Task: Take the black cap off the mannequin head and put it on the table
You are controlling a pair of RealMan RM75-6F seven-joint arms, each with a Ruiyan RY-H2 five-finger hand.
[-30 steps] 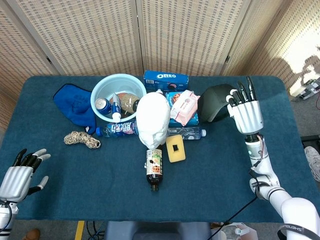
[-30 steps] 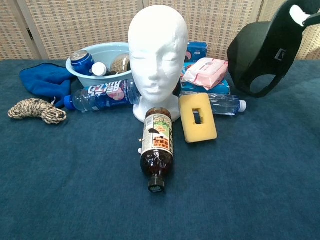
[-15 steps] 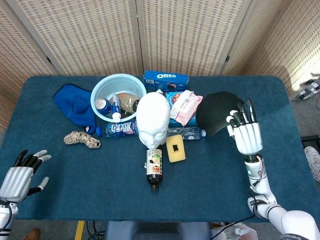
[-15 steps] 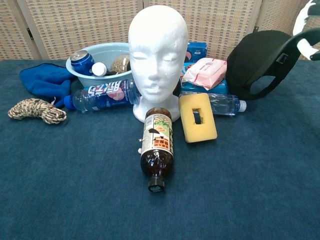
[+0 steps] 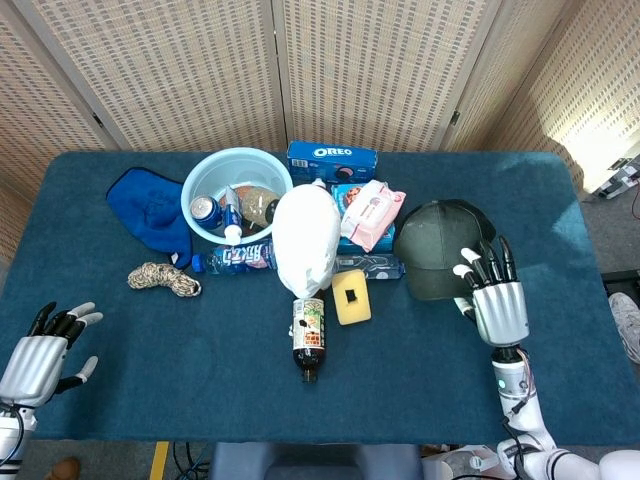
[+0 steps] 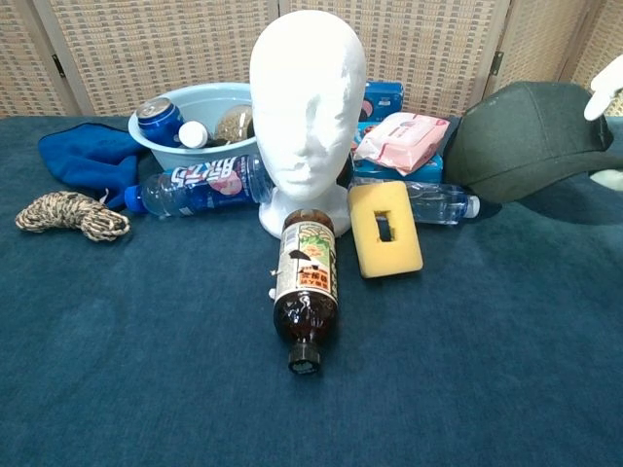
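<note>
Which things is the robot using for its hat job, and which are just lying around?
For the job: black fabric cap, white foam mannequin head, right hand, blue table.

Lying about: pale blue plastic bowl, yellow sponge, brown glass bottle, rope bundle.

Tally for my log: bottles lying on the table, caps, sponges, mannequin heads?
Bottles: 3 (brown bottle, blue-labelled bottle, clear bottle)
Black cap: 1
Yellow sponge: 1
Mannequin head: 1
Total: 6

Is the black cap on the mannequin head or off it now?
Off: the black cap is at the right hand, right of the bare mannequin head.
</note>
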